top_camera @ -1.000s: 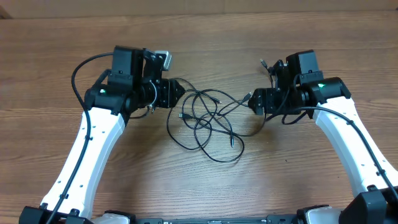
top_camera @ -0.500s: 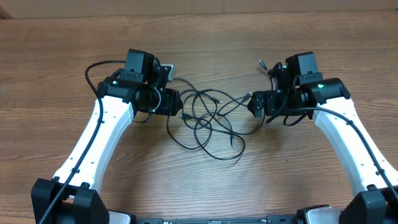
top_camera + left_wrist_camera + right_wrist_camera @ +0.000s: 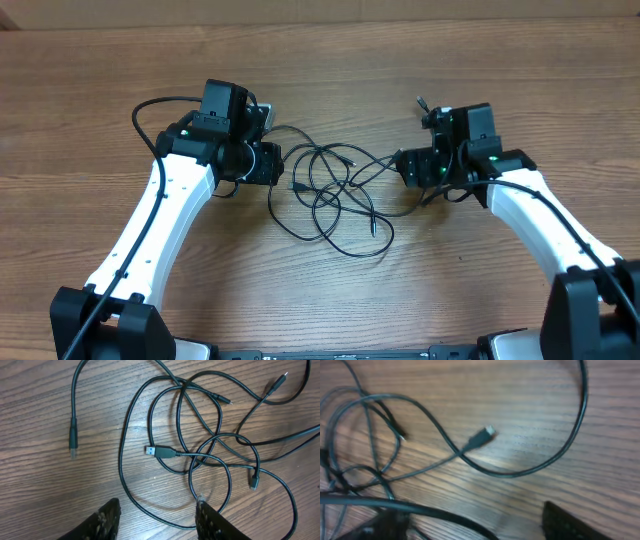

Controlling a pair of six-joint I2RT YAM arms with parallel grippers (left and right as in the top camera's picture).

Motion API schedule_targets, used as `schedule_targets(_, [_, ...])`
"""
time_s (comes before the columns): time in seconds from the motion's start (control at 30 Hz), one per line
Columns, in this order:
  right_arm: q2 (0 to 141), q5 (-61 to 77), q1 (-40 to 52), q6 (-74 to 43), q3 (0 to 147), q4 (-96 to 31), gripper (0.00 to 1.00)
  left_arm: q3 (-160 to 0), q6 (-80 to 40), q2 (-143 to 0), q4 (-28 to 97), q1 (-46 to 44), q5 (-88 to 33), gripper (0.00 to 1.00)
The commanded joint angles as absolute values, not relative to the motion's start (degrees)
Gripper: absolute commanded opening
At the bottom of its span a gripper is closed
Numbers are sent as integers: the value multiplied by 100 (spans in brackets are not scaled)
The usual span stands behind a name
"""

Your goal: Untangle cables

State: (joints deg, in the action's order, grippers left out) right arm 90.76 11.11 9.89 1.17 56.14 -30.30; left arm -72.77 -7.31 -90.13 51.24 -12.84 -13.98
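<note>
The cables (image 3: 335, 195) look light, limp and thin; better take one near its stiff plug (image 3: 160, 452). Left pincer (image 3: 156, 506) is half open, right pincer (image 3: 470, 516) wide; both are empty.

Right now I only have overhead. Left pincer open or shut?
Observer: Open. The left wrist view shows the left pincer with its fingers apart and nothing gripped.
Operator: Anything in the gap?
Observer: One loop of the cables crosses the gap in that view, lying on the table.
Operator: Nearest plug?
Observer: A flat plug with a blue insert, tip pointing left in that view, ahead of the fingertips.
</note>
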Motion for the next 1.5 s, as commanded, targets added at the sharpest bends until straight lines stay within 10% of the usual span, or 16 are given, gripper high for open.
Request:
schedule_targets(0.0, [9258, 1052, 1002, 134, 5507, -2976, 67, -7354, -792, -9048, 5113, -1321, -1313, 47])
schedule_targets(0.13, [9389, 1052, 1002, 14, 5507, -2978, 56, -7354, -792, -9048, 5118, -1319, -1310, 46])
schedule_targets(0.33, [9428, 1007, 993, -342, 5524, -2908, 4, -7354, -792, -9048, 5103, -1317, -1313, 45])
schedule_targets(0.93, [8604, -3336, 523, -598, 9876, -5122, 4, -7354, -792, -9048, 5070, -1317, -1310, 45])
schedule_targets(1.47, [8333, -4469, 237, -447, 10916, -4128, 5, -7354, -792, -9048, 5076, -1317, -1310, 44])
